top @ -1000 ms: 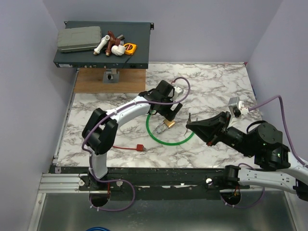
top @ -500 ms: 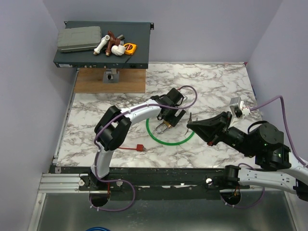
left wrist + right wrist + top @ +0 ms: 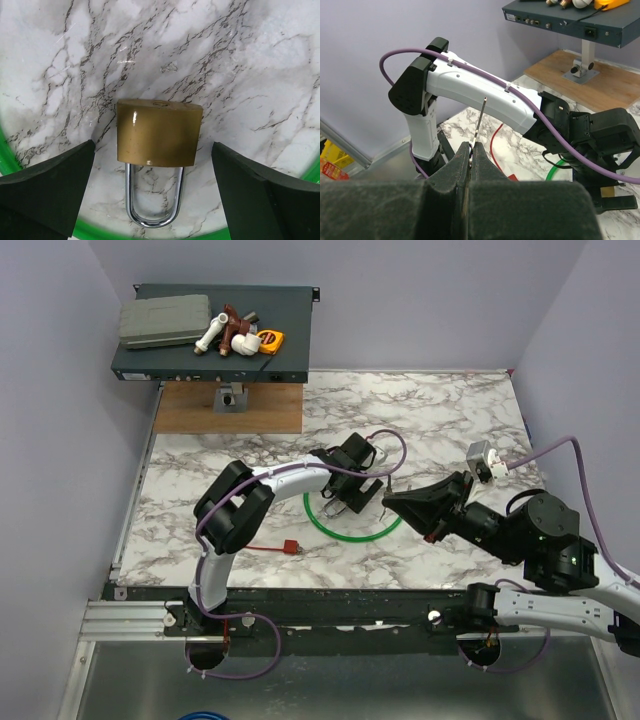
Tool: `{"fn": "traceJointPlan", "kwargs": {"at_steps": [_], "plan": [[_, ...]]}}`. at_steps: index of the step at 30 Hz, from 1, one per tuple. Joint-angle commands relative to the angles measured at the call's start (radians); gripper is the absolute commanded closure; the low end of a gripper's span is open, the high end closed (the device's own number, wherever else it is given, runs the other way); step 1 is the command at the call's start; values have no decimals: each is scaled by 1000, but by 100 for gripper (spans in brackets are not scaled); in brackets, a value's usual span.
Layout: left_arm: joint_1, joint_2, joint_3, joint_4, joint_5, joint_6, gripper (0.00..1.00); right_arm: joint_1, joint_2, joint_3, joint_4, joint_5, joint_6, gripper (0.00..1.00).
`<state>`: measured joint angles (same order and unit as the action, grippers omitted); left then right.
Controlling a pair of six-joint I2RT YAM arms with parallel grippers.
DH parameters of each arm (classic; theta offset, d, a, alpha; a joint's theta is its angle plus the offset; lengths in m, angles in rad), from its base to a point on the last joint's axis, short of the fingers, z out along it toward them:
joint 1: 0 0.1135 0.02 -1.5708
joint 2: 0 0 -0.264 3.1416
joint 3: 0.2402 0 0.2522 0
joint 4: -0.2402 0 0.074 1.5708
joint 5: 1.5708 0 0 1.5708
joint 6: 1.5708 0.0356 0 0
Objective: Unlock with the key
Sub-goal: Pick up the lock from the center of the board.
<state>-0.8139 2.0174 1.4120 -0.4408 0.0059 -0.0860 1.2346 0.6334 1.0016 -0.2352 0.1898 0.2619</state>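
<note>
Tiny flat silvery-grey metal key (image 3: 480, 122): pinched upright in closed right gripper (image 3: 470, 150), aloft, not yet at brass padlock with silver shackle (image 3: 159, 132). Wide-open left gripper (image 3: 153, 150) either side of padlock body, gripping nothing. Remaining: steadying, insertion, turning.

Left tool (image 3: 154, 145) wide apart, right tool (image 3: 471, 148) pinched
</note>
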Motion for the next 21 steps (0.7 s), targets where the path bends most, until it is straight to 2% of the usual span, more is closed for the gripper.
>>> {"fn": "traceJointPlan", "kwargs": {"at_steps": [1,8,12,16,18,19,21], "plan": [[-10,5,-6,41,81,26,3,-6,13,21,-3,-6,-4,99],[-12,6,-44,74,80,38,22,-7,11,26,-4,-10,-4,99],[-13,21,-49,88,82,37,37,-7,16,32,-4,-12,-6,99],[-22,14,-79,109,75,50,64,-7,23,45,-10,-11,-13,99],[-31,-8,-101,114,66,69,84,-6,28,51,-13,-7,-20,99],[-34,-22,-107,107,64,80,99,-7,33,56,-16,-6,-25,99],[-39,-72,-119,84,79,116,100,-7,44,73,-22,-8,-34,99]]}}
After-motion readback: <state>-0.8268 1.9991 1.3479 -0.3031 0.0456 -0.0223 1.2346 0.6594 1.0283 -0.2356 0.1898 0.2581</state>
